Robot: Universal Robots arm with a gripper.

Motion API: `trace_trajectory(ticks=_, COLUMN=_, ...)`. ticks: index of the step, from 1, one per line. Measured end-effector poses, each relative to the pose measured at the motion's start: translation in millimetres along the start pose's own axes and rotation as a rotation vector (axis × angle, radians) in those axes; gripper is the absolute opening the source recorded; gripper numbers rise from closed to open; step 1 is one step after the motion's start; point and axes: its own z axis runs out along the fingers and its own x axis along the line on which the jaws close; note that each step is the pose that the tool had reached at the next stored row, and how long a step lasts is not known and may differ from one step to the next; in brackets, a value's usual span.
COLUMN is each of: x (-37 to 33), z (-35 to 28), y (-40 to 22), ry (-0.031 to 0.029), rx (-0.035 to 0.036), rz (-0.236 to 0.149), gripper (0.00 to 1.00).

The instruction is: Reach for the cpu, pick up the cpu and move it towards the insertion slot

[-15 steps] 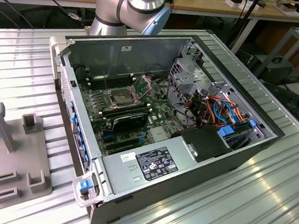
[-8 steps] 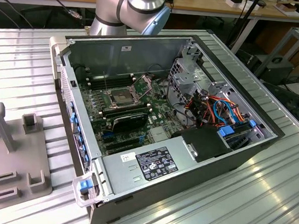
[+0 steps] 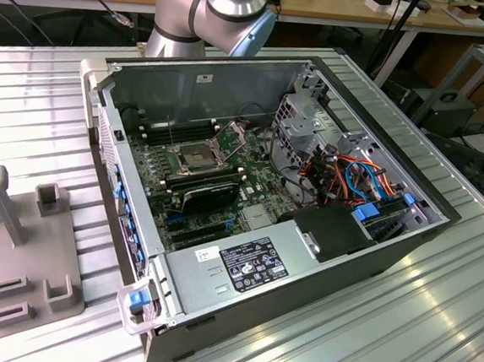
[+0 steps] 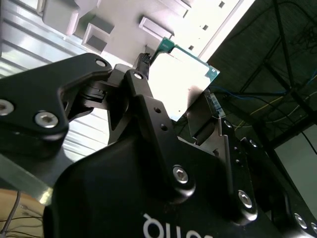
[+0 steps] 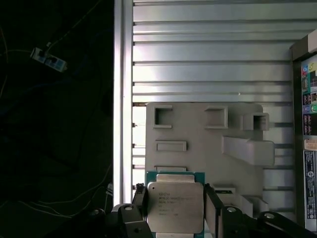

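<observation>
The open computer case (image 3: 257, 208) fills the exterior view's middle, the insertion slot (image 3: 190, 159) in its left-centre part; a fixture plate (image 3: 14, 263) lies at lower left. In the first wrist view the cpu (image 5: 175, 207) sits bottom centre, over that fixture plate (image 5: 208, 144)

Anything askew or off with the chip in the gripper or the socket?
Nothing stands out. The small square silver-faced cpu sits squarely between the black gripper fingers in both wrist views, above the grey moulded parts tray. In the exterior view the silver-framed insertion slot lies open and unobstructed.
</observation>
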Motion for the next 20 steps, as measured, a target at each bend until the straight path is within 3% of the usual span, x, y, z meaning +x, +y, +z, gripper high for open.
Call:
trace_trajectory(ticks=4, x=-0.1, z=-2.0, y=0.1, ry=0.0001, rx=0.0, rz=0.0, gripper=0.55)
trace_trajectory(ticks=11, x=0.2, z=-14.3, y=0.6, ry=0.0016, rx=0.0001, rz=0.0, gripper=0.55)
trace_trajectory(ticks=20, x=0.0, z=-22.1, y=1.0, ry=0.0037, rx=0.0001, rz=0.0, gripper=0.55)
